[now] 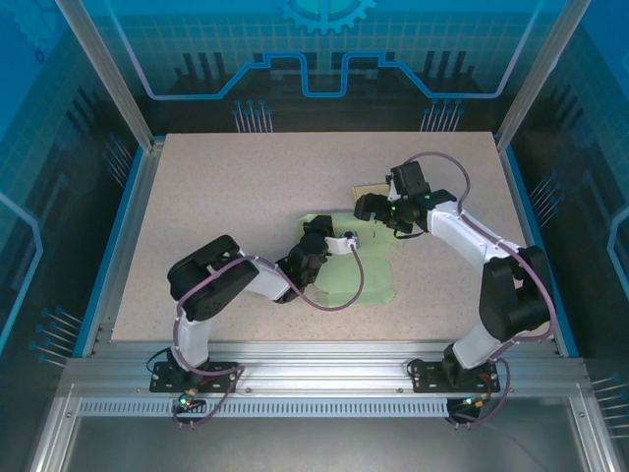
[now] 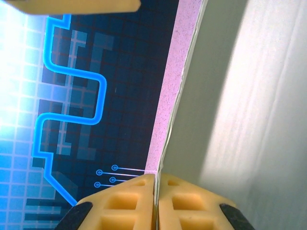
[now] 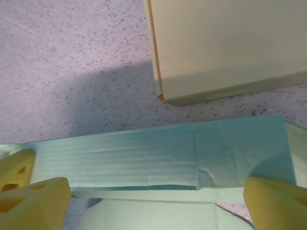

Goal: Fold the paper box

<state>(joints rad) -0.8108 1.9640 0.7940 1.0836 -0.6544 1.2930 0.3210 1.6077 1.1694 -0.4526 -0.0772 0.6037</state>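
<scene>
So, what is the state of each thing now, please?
left gripper: shut on an edge of the paper box.
right gripper: open, above the paper box.
paper box: mostly flat, not yet formed.
beige card: lying on the table, untouched.

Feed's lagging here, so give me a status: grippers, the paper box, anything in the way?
Left gripper shut on paper box edge. Right gripper open, over its flap. Tan card lies just beyond the flap, apart.
</scene>
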